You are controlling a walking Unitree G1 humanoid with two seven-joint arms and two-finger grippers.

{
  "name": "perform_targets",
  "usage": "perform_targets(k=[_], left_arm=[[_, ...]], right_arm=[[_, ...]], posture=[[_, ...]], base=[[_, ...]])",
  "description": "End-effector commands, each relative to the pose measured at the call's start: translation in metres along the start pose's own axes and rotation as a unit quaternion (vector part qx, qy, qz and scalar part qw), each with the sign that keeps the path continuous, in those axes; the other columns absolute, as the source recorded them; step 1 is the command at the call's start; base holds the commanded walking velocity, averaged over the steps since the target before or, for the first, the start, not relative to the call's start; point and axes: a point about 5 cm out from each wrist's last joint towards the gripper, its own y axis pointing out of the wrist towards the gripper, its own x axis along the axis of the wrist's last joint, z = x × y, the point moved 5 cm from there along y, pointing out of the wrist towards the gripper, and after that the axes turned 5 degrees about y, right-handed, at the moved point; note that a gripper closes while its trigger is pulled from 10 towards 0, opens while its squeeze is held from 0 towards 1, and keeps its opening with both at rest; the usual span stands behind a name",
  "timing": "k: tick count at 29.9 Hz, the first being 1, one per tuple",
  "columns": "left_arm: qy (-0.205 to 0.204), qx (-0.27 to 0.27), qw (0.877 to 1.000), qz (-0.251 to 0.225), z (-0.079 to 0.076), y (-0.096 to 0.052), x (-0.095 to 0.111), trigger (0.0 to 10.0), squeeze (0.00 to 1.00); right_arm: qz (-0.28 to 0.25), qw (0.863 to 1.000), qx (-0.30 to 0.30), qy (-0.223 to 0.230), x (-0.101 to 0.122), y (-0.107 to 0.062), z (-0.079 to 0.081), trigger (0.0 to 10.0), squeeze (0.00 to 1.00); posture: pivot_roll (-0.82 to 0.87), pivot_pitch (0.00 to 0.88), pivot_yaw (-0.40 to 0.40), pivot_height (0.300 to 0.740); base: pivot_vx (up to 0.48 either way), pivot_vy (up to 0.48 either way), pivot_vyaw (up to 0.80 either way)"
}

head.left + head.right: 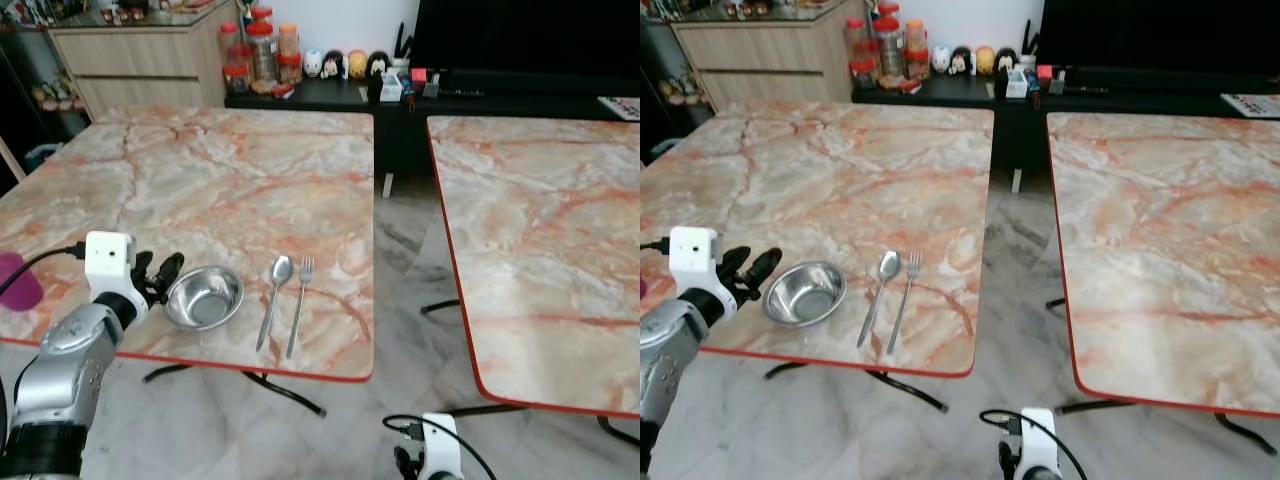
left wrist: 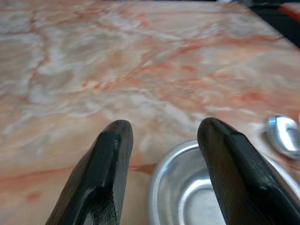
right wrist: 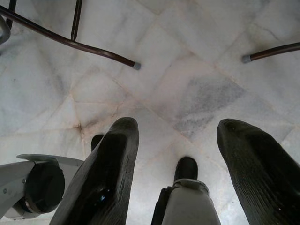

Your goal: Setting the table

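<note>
The bowl (image 1: 204, 297) sits by the table's (image 1: 230, 170) front edge, spoon (image 1: 274, 295) and fork (image 1: 299, 300) beside it — the left gripper (image 1: 158, 274), fingers parted and empty, could nudge it off.

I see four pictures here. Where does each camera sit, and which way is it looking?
Left eye view: on the head, looking forward and down at the marble table with bowl, spoon and fork; the left gripper is beside the bowl.
Right eye view: the head's other eye, same scene.
Left wrist view: along the open black fingers, across the bowl's rim; shares bowl and spoon with the head views.
Right wrist view: straight down past the right gripper at the floor and table legs.
</note>
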Motion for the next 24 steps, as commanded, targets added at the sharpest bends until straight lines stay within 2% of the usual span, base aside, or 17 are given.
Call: perform_targets(k=[1,11,16,20,21,22,24], left_arm=[[0.009,0.017,1.0,-0.005,0.002,0.006,0.003,10.0,1.0],[0.006,-0.018,1.0,0.017,-0.01,0.014,-0.008,10.0,1.0],[0.026,-0.038,0.999,0.025,-0.015,0.015,-0.011,10.0,1.0],[0.022,-0.044,0.998,0.034,-0.015,0.016,-0.015,10.0,1.0],[0.023,-0.045,0.998,0.038,-0.014,0.016,-0.015,10.0,0.92],[0.025,-0.049,0.997,0.045,-0.012,0.015,-0.018,10.0,0.0],[0.026,-0.048,0.997,0.048,-0.009,0.015,-0.019,10.0,0.0]], right_arm=[[-0.007,1.0,-0.002,0.006,0.004,0.001,0.0,10.0,0.0],[-0.004,1.0,-0.007,0.007,0.001,0.0,-0.003,10.0,0.0],[-0.005,1.0,-0.008,0.009,0.001,0.0,-0.003,10.0,0.0],[-0.007,1.0,-0.01,0.012,0.001,0.0,-0.004,10.0,0.0],[-0.007,1.0,-0.01,0.013,0.001,0.0,-0.004,10.0,0.0],[-0.007,1.0,-0.01,0.014,0.002,0.0,-0.005,10.0,0.0],[-0.007,1.0,-0.011,0.014,0.002,-0.001,-0.005,10.0,0.0]], posture=[[0.07,0.0,0.041,0.74],[0.06,0.0,0.046,0.74],[0.05,0.0,0.053,0.74],[0.05,0.0,0.057,0.74],[0.05,0.0,0.057,0.74],[0.04,0.0,0.057,0.74],[0.04,0.0,0.058,0.74]], base=[[0.0,0.0,0.0],[0.0,0.0,0.0],[0.0,0.0,0.0],[0.0,0.0,0.0],[0.0,0.0,0.0],[0.0,0.0,0.0],[0.0,0.0,0.0]])
